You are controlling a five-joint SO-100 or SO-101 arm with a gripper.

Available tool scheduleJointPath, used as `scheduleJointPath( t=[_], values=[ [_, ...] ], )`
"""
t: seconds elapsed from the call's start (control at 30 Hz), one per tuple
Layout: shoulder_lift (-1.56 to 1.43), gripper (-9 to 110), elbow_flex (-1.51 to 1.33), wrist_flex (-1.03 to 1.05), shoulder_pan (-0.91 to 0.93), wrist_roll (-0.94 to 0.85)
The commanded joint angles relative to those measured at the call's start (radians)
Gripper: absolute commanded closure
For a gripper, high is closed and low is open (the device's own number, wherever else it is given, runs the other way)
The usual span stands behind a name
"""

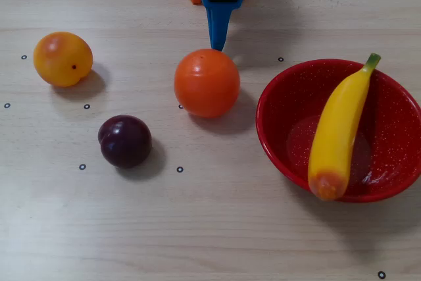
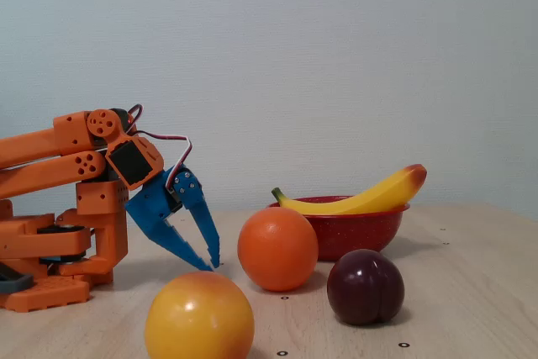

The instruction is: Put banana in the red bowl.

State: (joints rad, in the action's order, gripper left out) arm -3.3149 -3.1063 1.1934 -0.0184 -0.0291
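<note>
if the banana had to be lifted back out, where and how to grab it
Probably grip the banana mid-body, coming straight down with the gripper closing across its narrow width. It lies across the red bowl, both ends on the rim, so the middle is raised and clear.

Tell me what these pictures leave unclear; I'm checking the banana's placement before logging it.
- Banana: fixed view, the bowl rim hides where it rests.
- Bowl: overhead view, right edge cuts its rim.
- Gripper: overhead view, seen edge-on, jaw opening unclear.
- Arm base: fixed view, cut by left edge.
</note>
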Motion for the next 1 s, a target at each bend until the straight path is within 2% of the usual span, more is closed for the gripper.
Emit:
scheduleJointPath(
  t=[0.0, 0.97],
  values=[
    [-0.017, 102, 0.023, 0.017, 0.011, 0.011],
    [-0.017, 102, 0.049, 0.135, 0.028, 0.006]
  ],
)
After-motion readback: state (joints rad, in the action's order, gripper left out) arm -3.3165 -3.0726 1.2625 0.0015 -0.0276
